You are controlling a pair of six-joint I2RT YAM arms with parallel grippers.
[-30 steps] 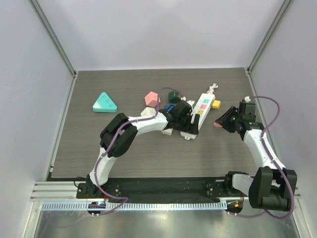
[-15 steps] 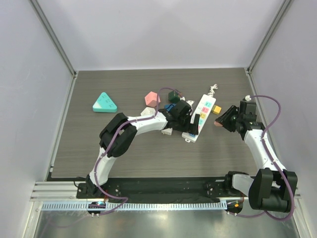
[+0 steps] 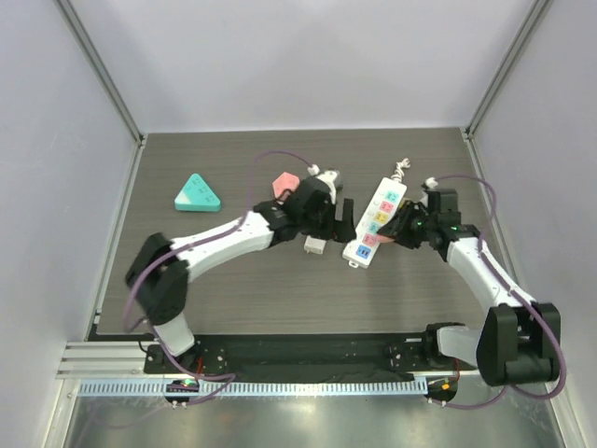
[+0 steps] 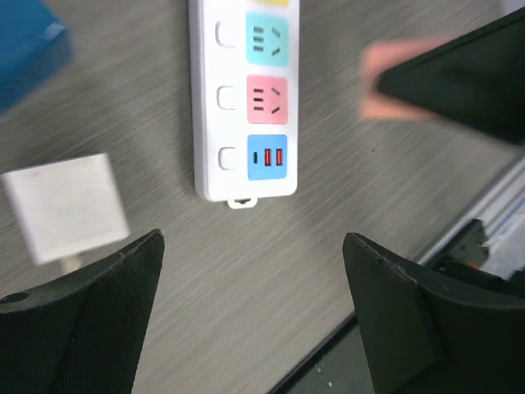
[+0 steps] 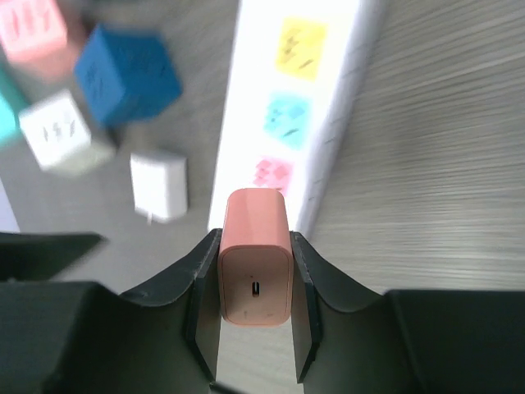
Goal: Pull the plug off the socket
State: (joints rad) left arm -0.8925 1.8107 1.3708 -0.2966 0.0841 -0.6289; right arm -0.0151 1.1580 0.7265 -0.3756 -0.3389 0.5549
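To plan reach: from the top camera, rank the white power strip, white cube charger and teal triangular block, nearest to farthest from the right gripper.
From the right gripper:
1. white power strip, right beside it.
2. white cube charger, centre table.
3. teal triangular block, far left.

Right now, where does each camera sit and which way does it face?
Top external: above, behind the bases, looking down on the table; left arm, right arm show.
Left wrist: faces down at the power strip; open left gripper shows.
Right wrist: faces down; right gripper, shut on the pink plug, shows.
Both wrist views share the power strip and white adapter.
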